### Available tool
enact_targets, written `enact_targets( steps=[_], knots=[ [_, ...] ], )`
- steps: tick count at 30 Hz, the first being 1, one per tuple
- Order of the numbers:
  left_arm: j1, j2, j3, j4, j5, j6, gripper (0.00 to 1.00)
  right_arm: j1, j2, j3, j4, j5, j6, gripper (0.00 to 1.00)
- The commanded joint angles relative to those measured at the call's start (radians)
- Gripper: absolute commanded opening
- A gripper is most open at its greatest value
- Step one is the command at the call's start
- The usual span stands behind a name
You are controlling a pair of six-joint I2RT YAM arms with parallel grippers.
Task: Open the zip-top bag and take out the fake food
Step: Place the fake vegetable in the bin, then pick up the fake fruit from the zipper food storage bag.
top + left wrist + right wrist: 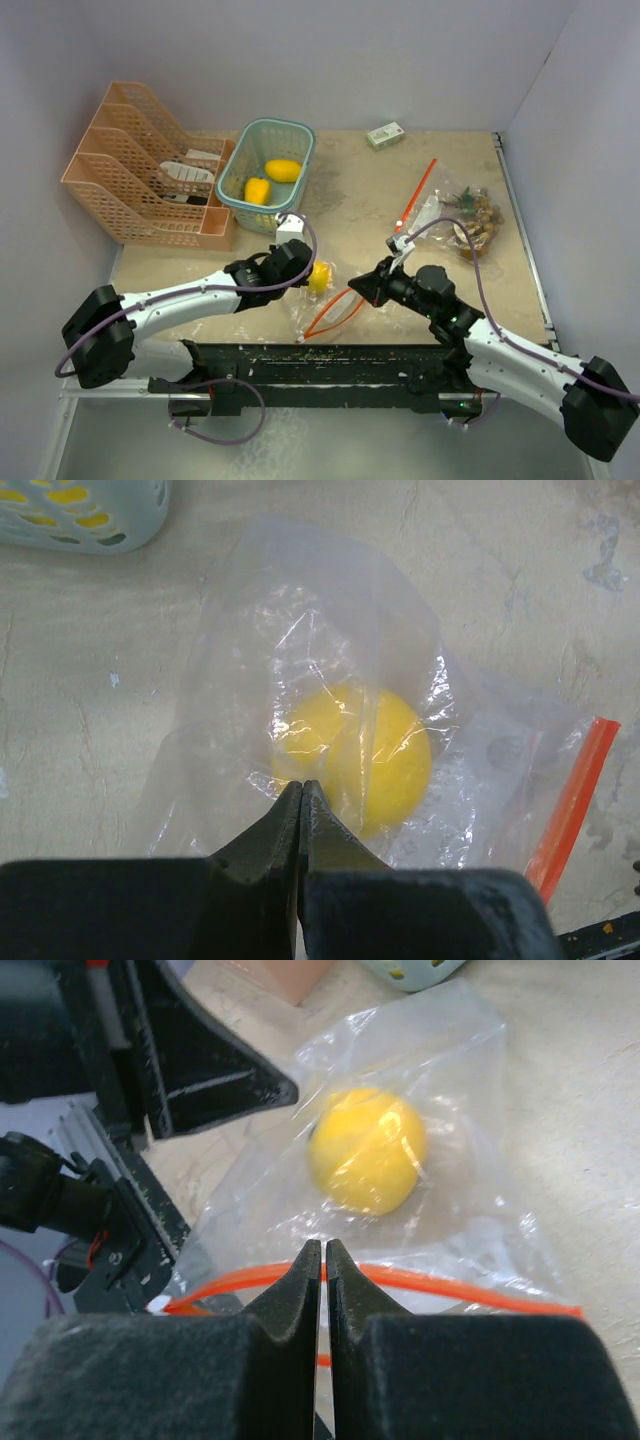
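The left tool point(301, 786) is pressed together on a fold of clear film at the closed end of the zip-top bag point(330, 630), just beside the yellow toy fruit point(375, 755) inside. It grips plastic only, not the fruit, so it probably serves as an anchor, keeping the bag from sliding on the worktop point(100, 690).

Opposite it, the right tool point(322, 1252) is also pressed together, pinching the orange zip strip point(450, 1282) at the bag's mouth. Seen from above, the strip bows into a loop, so the mouth looks parted rather than sealed. With one end held by each tool, the bag lies stretched between them, and the fruit rests on the worktop inside the film, nearer the left tool.

Beyond them, a teal basket point(275, 124) already holds two yellow fruits point(283, 170). A second clear bag point(470, 215) with a grape cluster and small round pieces lies well apart to the right.

Getting this fruit out likely calls for lifting the closed end so it rolls towards the mouth.
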Motion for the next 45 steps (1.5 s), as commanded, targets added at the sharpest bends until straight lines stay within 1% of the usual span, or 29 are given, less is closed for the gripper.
enact_targets(
  steps=[1, 8, 14, 21, 27, 31, 35, 39, 45],
  knots=[
    [0.049, 0.004, 0.054, 0.036, 0.057, 0.020, 0.00, -0.001, -0.017, -0.031, 0.130, -0.070, 0.071, 0.05],
    [0.072, 0.015, 0.074, 0.034, 0.098, 0.013, 0.00, 0.001, 0.113, -0.054, 0.223, -0.097, 0.073, 0.04],
    [0.073, 0.018, 0.071, 0.034, 0.108, 0.004, 0.00, 0.001, 0.236, -0.055, 0.280, -0.072, 0.055, 0.04],
    [0.074, 0.010, 0.064, 0.032, 0.107, 0.004, 0.00, 0.002, 0.356, -0.008, 0.316, -0.047, 0.039, 0.03],
    [0.076, -0.007, 0.055, 0.014, 0.095, 0.001, 0.00, 0.007, 0.351, -0.005, 0.337, -0.084, 0.048, 0.04],
    [0.081, -0.020, 0.050, 0.019, 0.097, 0.004, 0.00, 0.032, 0.354, -0.052, 0.370, -0.064, 0.071, 0.04],
    [0.084, -0.014, 0.055, 0.028, 0.106, 0.008, 0.00, 0.087, 0.362, -0.098, 0.413, -0.016, 0.103, 0.04],
    [0.084, -0.006, 0.052, 0.049, 0.128, 0.006, 0.00, 0.109, 0.352, -0.095, 0.390, 0.012, 0.102, 0.04],
    [0.084, -0.017, 0.047, 0.041, 0.125, 0.000, 0.00, 0.108, 0.313, -0.030, 0.290, 0.032, 0.065, 0.04]
  ],
)
